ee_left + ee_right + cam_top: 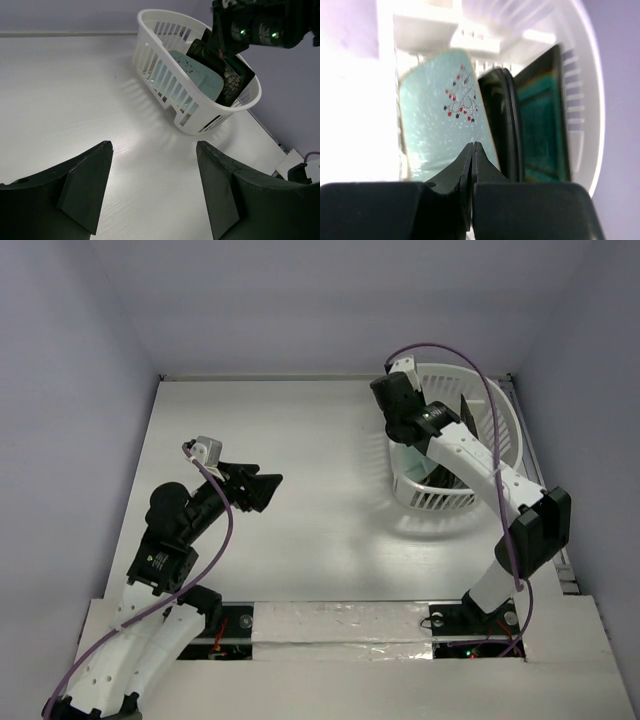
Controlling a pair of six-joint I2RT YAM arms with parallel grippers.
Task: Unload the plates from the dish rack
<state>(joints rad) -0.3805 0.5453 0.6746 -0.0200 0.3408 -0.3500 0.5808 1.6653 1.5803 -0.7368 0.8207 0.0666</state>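
You have a white table (290,540) with a faint wood grain, and glare lies on it near the middle. Pale lavender walls (70,360) close it in at nine, twelve and three o'clock. At six o'clock, crinkled silver tape (340,624) runs along the near edge.

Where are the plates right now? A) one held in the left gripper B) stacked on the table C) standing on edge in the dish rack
C: the mint plate, the dark plates and the teal-centred plate all stand on edge inside the dish rack; the left gripper is open and empty.
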